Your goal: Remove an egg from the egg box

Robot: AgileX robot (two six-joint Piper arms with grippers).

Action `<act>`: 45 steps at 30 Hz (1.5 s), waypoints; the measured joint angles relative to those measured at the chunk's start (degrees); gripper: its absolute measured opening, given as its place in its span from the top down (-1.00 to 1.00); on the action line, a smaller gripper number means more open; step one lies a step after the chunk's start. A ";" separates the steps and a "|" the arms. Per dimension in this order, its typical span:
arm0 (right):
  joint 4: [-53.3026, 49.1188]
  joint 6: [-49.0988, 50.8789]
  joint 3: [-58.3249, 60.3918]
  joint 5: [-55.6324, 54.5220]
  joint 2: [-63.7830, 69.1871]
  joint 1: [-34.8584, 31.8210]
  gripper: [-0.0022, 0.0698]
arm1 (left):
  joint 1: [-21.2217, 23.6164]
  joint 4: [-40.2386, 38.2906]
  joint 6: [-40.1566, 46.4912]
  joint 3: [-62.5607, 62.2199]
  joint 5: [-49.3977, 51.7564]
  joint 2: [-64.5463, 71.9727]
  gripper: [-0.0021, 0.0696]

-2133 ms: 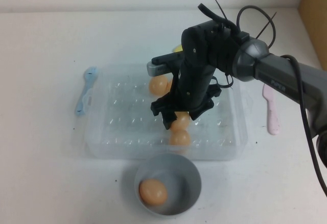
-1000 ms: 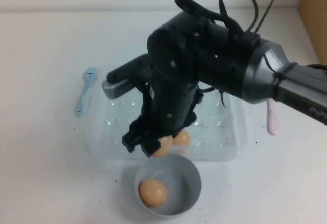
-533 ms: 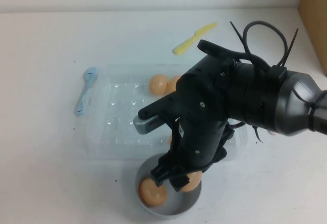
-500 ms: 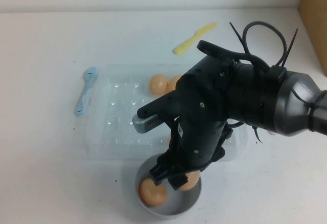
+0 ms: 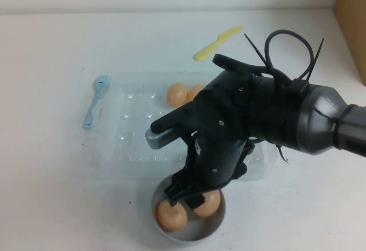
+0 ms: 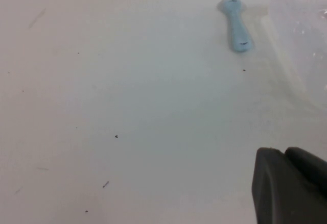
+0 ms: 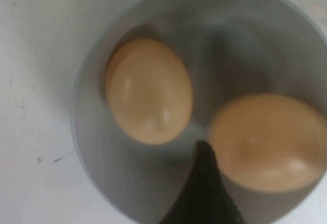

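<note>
The egg lies in the round grey bowl at the lower centre of the high view, just beside a second egg that sits to its left. Its upper part is covered by the right end effector, which hangs over the bowl's rim. In the right wrist view the egg fills the lower right of the bowl, the second egg lies to the upper left of it, and only one dark fingertip pokes up from the bottom edge, next to the egg; whether that end effector is clenched on the egg or has let go cannot be told.

The egg box stretches across the middle of the high view, directly above the bowl. The bulky right arm hides most of its right half. Two more eggs show near its upper edge, one partly behind the arm.

The left end effector shows only as a dark corner at the lower right of the left wrist view, cut off by the frame, so its state cannot be told.

On the white tabletop, a blue spoon lies left of the egg box, a yellow knife-shaped utensil lies above it, and a brown panel stands at the upper right edge.
</note>
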 joint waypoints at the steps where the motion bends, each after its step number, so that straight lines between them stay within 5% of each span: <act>1: 0.00 0.00 0.00 0.01 0.00 0.00 -0.34 | 0.00 0.00 0.00 0.00 0.00 0.00 0.96; 15: -0.55 0.95 0.69 -3.43 -3.24 0.00 -0.25 | 0.00 0.00 0.00 0.00 0.00 0.00 0.96; 23: -4.34 5.77 11.64 -14.57 -18.16 0.00 0.77 | 0.00 0.00 0.00 0.00 0.00 0.00 0.96; 26: -5.31 8.90 20.24 -21.17 -25.50 0.00 0.92 | 0.00 0.00 0.00 0.00 0.00 0.00 0.96; 33: -7.78 11.52 37.26 -35.01 -42.46 0.00 0.98 | 0.00 0.00 0.00 0.00 0.00 0.00 0.96; 45: -12.40 9.21 51.26 -35.53 -66.67 0.00 0.98 | 0.00 0.00 0.00 0.00 0.00 0.00 0.96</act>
